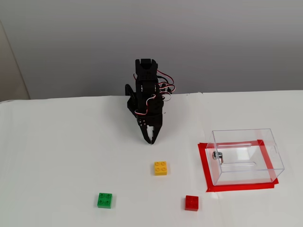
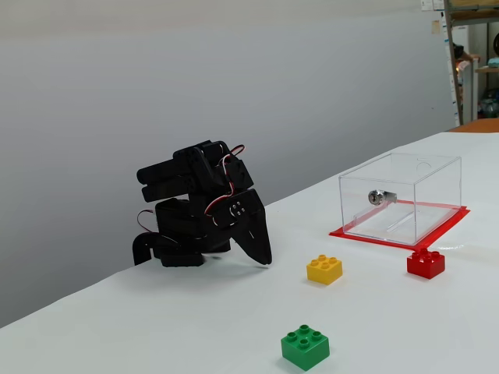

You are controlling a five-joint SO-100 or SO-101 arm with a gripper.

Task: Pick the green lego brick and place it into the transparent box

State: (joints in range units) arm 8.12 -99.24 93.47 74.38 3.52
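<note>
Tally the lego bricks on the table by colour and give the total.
green lego brick: 1
yellow brick: 1
red brick: 1
Total: 3 bricks, all outside the transparent box.

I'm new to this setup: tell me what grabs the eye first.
The black arm sits folded at the table's back, its hand pointing down at the cloth. Three bright bricks lie before it: green, yellow, red. To the right, a clear box stands on red tape.
</note>
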